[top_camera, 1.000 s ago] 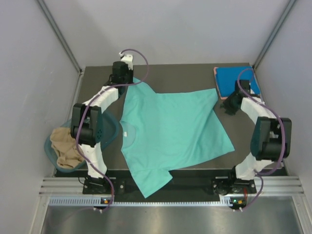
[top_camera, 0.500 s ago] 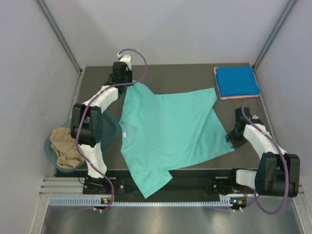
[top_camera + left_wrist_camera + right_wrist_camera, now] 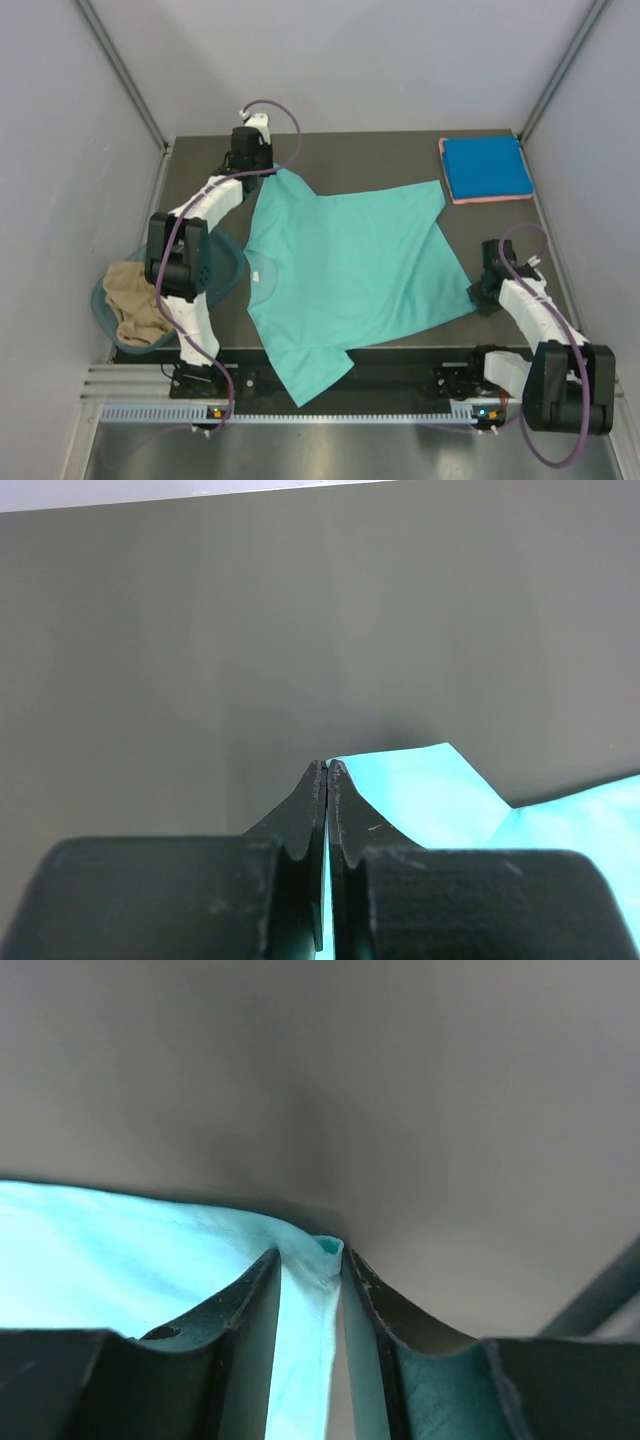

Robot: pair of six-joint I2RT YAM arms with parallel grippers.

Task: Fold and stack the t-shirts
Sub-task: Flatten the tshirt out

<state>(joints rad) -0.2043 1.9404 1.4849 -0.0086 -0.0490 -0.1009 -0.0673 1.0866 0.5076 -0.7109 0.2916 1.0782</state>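
A teal-green t-shirt [image 3: 350,265] lies spread flat on the dark table [image 3: 380,155], its lower part hanging over the near edge. My left gripper [image 3: 262,172] is at the shirt's far left corner and is shut on the cloth; in the left wrist view [image 3: 328,765] the teal fabric [image 3: 430,792] runs out from between the closed fingers. My right gripper [image 3: 481,294] is at the shirt's right corner. In the right wrist view [image 3: 310,1256] its jaws stand slightly apart with the bunched corner of the shirt [image 3: 120,1250] between them.
A folded bright blue t-shirt [image 3: 486,167] lies on a pink one [image 3: 492,199] at the far right corner. A tan t-shirt [image 3: 135,300] sits in a translucent teal tub [image 3: 226,272] on the table's near left corner. Grey walls close in left and right.
My right arm has swung from beside the blue stack toward me to the teal shirt's right corner, which now sits between its jaws. The left gripper has stayed put.
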